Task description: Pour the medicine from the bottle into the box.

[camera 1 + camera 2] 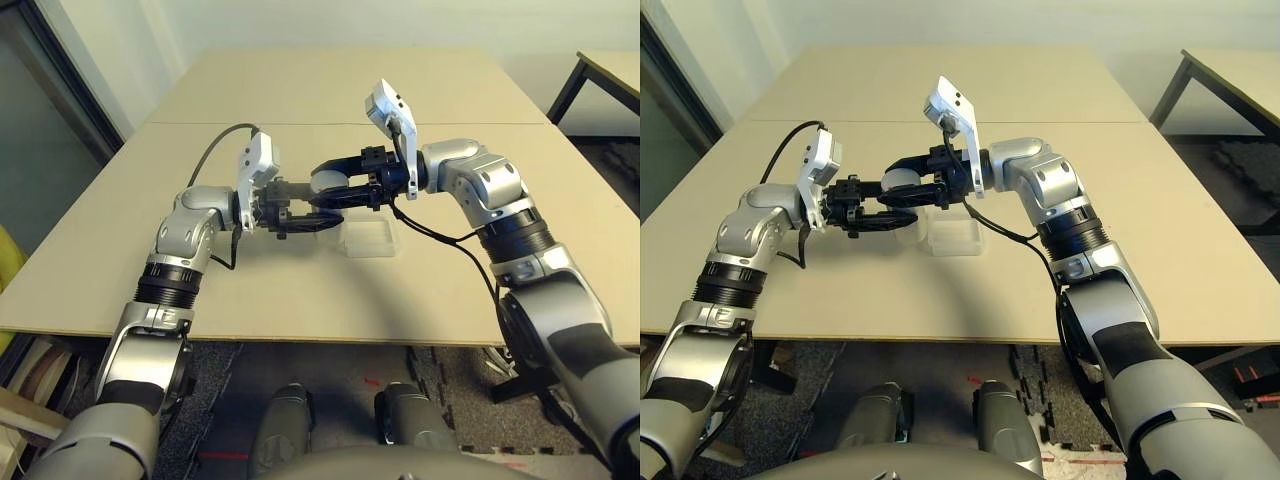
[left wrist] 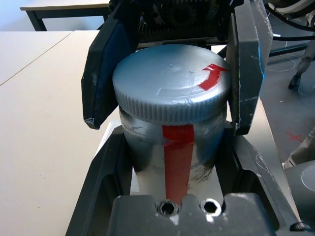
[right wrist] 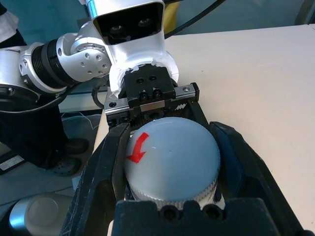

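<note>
The silvery-grey bottle (image 2: 172, 167), with a red stripe down its label, is held in the air between my two arms, above the table and just left of the box. My left gripper (image 1: 300, 214) is shut on the bottle's body. The bottle's round grey cap (image 3: 170, 164), marked with a red arrow, faces my right gripper (image 3: 170, 133), which is shut on it with a finger (image 2: 101, 73) on either side. The box (image 1: 368, 238), clear shallow plastic, lies on the table just below and to the right of the bottle.
The beige table (image 1: 300, 290) runs wide to the front and both sides of the box. A seam (image 1: 180, 124) crosses it at the back. Another table's dark leg (image 1: 566, 88) stands at the far right.
</note>
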Controlling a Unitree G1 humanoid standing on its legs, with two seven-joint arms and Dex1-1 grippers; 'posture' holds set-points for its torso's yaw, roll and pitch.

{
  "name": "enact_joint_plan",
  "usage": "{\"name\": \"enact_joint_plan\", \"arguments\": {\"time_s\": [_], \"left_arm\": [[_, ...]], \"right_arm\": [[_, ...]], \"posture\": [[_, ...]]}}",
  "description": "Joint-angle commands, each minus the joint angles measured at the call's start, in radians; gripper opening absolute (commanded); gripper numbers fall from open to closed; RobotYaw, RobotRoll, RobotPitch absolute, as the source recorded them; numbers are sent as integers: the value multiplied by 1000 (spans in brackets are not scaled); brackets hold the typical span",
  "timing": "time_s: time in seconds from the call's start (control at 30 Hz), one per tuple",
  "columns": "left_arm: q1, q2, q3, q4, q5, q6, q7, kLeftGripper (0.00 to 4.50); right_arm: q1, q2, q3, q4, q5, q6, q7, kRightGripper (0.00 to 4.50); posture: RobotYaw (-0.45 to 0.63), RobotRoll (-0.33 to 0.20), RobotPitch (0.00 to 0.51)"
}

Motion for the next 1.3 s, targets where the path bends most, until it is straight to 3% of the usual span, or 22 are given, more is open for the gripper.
{"name": "enact_joint_plan", "arguments": {"time_s": [0.03,0.2,0.4,0.67,0.83,0.87,1.3], "left_arm": [[-8,8,12,-33,-38,26,-16,2541],[-10,27,3,-64,-60,71,-59,2541],[-1,47,-10,-105,-80,105,-78,2541],[2,75,-29,-132,-90,119,-84,2541],[19,89,-43,-149,-92,120,-96,2541],[22,90,-46,-153,-92,118,-95,2541],[59,101,-42,-231,-119,149,-75,2541]], "right_arm": [[0,-13,-4,-11,37,22,78,2721],[9,-56,14,-88,134,111,244,2721],[-4,-96,54,-127,175,170,356,2717],[-2,-85,66,-131,167,163,365,2710],[0,-76,54,-129,166,171,334,4373],[0,-76,53,-127,164,169,333,4500],[-31,-72,3,3,119,89,277,4500]], "posture": [[-8,0,0],[0,0,0],[16,0,0],[23,0,0],[17,0,0],[17,0,0],[19,0,0]]}}
